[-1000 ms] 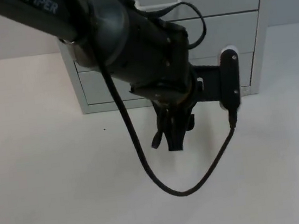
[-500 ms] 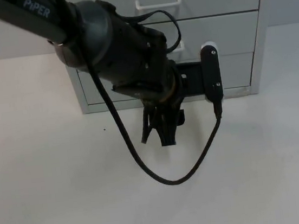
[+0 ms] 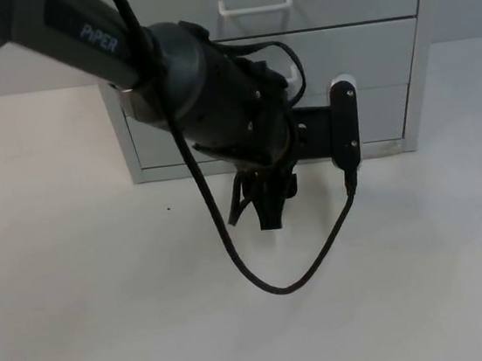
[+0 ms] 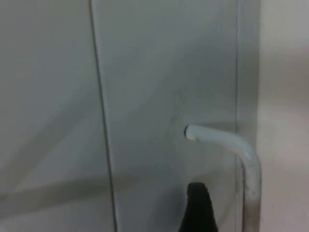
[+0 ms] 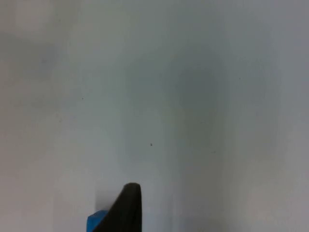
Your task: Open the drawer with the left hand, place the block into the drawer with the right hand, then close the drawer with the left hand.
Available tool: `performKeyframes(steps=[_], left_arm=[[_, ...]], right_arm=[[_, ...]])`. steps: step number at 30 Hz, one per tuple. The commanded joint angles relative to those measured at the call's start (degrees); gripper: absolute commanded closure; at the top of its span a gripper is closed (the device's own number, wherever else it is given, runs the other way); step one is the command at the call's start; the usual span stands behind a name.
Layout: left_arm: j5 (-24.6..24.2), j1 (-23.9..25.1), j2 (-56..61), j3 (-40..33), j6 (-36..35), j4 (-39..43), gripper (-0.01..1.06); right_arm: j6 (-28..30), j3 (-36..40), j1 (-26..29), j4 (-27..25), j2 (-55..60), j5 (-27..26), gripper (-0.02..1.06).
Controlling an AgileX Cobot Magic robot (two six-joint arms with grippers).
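Two stacked drawers (image 3: 349, 57) behind left gripper (image 3: 262, 209), fingers apart, white handle (image 4: 241, 154) just beside

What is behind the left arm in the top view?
The grey drawer cabinet, its top handle clear. The left gripper hangs before the base. The arm covers the lower drawer fronts' middle; drawers look shut.

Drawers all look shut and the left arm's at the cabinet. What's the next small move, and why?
Probably ease the left end effector forward onto the white handle: the drawer front is shut, the handle ungrasped. The right end effector waits by the blue block.
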State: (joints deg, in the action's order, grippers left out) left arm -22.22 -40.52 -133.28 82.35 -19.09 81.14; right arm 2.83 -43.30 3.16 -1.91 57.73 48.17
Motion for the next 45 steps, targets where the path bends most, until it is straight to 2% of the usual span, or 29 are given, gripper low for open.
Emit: performKeyframes(steps=[1,3,5,6,11,12,14,22,27,29,31,32,33,36,37,41,42,45], left_arm=[[-0.1,0.9,-1.0,0.3,-0.9,-0.2,0.46],[-0.1,1.4,-1.5,0.3,-0.9,-1.5,0.47],[-0.4,1.8,-1.7,0.3,-0.9,-4.6,0.54],[-0.4,1.8,-1.7,0.3,-0.9,-4.6,0.54],[-0.4,1.8,-1.8,0.2,-0.6,-6.4,0.92],[-0.4,1.8,-1.8,0.2,-0.6,-6.4,0.92],[-0.8,1.8,-2.2,0.2,-0.1,-7.1,1.05],[-1.4,1.8,-3.4,0.2,2.4,-8.7,1.05],[-4.1,1.2,-2.6,0.2,3.9,-10.4,1.05],[-4.5,1.1,-1.3,0.2,10.7,-20.2,1.05],[-4.6,1.1,-0.5,0.2,15.6,-26.2,1.05],[-4.6,1.1,-0.5,0.2,15.6,-26.2,1.05],[-5.5,1.1,0.1,0.2,20.3,-31.4,1.05],[-7.5,0.7,1.5,0.1,26.5,-41.3,1.05],[-7.5,0.7,1.5,0.1,26.5,-41.3,1.05],[-13.6,-0.5,2.9,0.1,36.1,-51.4,1.05],[-13.6,-0.5,2.9,0.1,36.1,-51.4,1.05],[-19.7,-2.6,3.9,0.1,38.9,-55.7,1.05]], right_arm=[[0.0,-0.5,0.3,0.1,-0.3,0.0,-0.01],[0.0,-0.5,0.3,0.1,-0.3,0.0,-0.01],[0.0,-0.5,0.3,0.1,-0.3,0.0,-0.01],[0.0,-0.5,0.3,0.1,-0.3,0.0,-0.01],[0.0,-0.5,0.3,0.1,-0.3,0.0,-0.01],[0.0,-0.5,0.3,0.1,-0.3,0.0,-0.01],[-0.8,-0.5,0.3,0.1,-0.3,0.0,-0.01],[-0.8,-0.5,0.3,0.1,-0.3,-0.1,-0.01],[-0.8,-0.5,0.3,0.1,-0.3,-0.2,-0.01],[-0.8,-0.5,0.3,0.1,-0.3,-0.3,-0.01],[-0.8,-0.5,0.3,0.1,-0.3,-0.5,-0.01],[-0.8,-0.5,0.3,0.1,-0.3,-0.5,-0.01],[-0.8,-0.5,0.3,0.1,-0.3,-0.5,-0.01],[-0.8,-0.5,0.3,0.1,-0.3,-0.5,-0.01],[-0.8,-0.5,0.3,0.1,-0.3,-0.5,-0.01],[-0.8,-0.5,0.3,0.1,-0.3,-0.5,-0.01],[-0.8,-0.5,0.3,0.1,-0.3,-0.5,-0.01],[-0.8,-0.5,0.3,0.2,-0.3,-0.5,-0.01]])
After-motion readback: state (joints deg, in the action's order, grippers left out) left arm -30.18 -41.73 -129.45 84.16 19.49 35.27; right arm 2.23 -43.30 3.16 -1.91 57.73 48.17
